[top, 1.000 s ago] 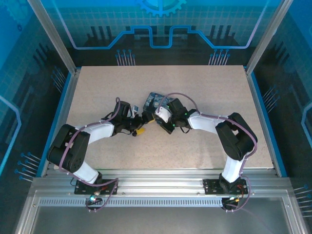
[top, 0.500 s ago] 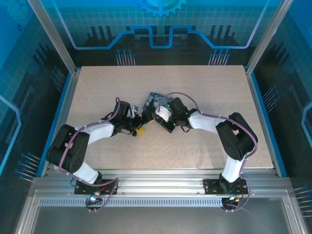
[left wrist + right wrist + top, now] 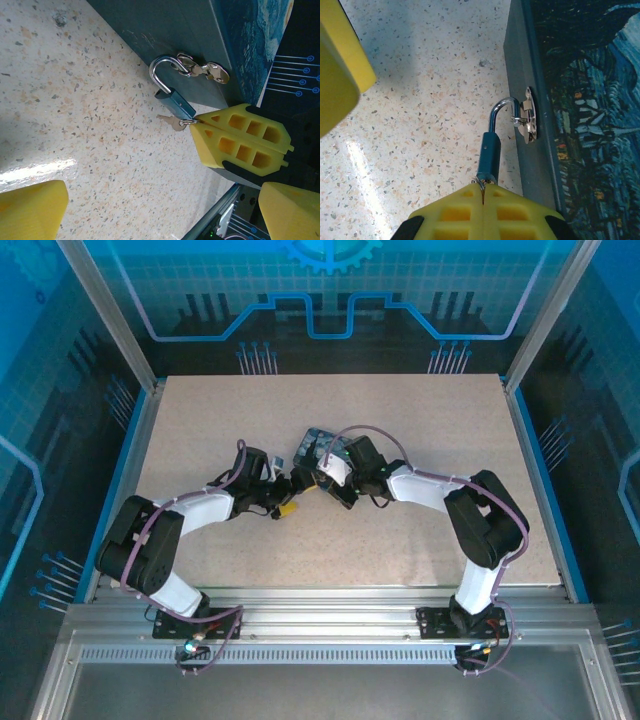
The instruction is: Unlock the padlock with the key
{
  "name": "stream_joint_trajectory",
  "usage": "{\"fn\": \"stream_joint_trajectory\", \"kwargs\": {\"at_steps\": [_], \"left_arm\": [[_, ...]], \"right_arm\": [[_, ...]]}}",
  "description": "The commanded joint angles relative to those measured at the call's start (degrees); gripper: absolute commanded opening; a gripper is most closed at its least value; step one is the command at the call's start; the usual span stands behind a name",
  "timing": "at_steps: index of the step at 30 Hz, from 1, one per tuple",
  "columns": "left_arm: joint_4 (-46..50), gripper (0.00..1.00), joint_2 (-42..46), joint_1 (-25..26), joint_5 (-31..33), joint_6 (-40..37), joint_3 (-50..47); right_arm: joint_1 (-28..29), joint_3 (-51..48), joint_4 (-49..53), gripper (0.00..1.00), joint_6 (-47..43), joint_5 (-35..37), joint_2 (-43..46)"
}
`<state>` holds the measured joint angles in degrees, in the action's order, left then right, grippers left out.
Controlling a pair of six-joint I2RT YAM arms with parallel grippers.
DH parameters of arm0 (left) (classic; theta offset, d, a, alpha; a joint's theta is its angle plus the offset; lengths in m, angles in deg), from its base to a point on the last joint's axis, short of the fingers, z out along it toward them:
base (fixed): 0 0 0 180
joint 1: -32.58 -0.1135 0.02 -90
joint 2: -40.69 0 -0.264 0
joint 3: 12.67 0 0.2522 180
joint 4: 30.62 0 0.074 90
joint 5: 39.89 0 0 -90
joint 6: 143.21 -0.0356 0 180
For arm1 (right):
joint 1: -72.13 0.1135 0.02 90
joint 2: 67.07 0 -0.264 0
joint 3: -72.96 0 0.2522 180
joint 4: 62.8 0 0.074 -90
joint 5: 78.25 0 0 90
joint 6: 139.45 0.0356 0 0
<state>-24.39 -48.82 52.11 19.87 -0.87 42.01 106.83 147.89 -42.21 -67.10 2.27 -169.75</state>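
Item: R gripper point(image 3: 482, 197), yellow ribbed fingers point(image 3: 235, 142) pressing fully together, no gap at the seam, at the keyhole end of the padlock point(image 3: 175, 102). They are pinching the key ring point(image 3: 186, 121) at the tips; whatever else is sitting betw. the pads is hidden. One brass key point(image 3: 169, 121) is hanging off that ring, sticking out sideways just beside the tips, above the speckled tabletop point(image 3: 75, 100). Padlock: teal body, chrome shackle point(image 3: 499, 112) sitting open and threading through the hasp staple point(image 3: 186, 62) on the side wall of a dark teal box point(image 3: 175, 30); body is slanting down from the wall toward the R fingers. L gripper point(image 3: 162, 192) is standing wide open, its two yellow fingers at opposite lower corners of the L wrist view, gripping nothing and touching nothing, pointing at the lock from close by. In the top view, the L gripper point(image 3: 284, 500) and R gripper point(image 3: 322, 483) are meeting near table centre, just in front of the box point(image 3: 312, 443). L arm: elbow sticking out left, forearm lying low and running right toward centre. R arm: elbow out right, forearm running left, wrist angling at the box. Markings: box lid is carrying a blue swirling night-sky painting print point(image 3: 590, 90); can't make out any lettering on lock or box.
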Motion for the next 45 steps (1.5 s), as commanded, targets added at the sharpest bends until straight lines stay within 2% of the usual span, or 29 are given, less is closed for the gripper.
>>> {"fn": "stream_joint_trajectory", "kwargs": {"at_steps": [1,15,24,35,45], "left_arm": [[1.5,0.99,1.1,-0.8,0.1,-0.8,0.5],[1.6,0.99,1.4,-0.9,0.0,-0.9,0.6],[1.4,0.99,1.3,-0.9,0.0,-0.5,0.6],[1.5,0.99,1.7,-1.0,0.3,-0.5,0.7],[2.1,0.99,5.2,-2.5,1.3,-0.6,-1.1]], "right_arm": [[-0.6,0.8,0.2,0.0,0.0,-1.2,0.5],[-0.9,-1.2,-0.7,0.0,1.5,-0.8,2.1],[-1.0,4.2,0.8,0.0,2.5,-3.0,-2.2],[-0.9,4.7,-0.1,0.0,3.1,-4.6,-2.6],[1.9,6.1,0.2,0.0,4.0,-5.5,-4.2]]}}
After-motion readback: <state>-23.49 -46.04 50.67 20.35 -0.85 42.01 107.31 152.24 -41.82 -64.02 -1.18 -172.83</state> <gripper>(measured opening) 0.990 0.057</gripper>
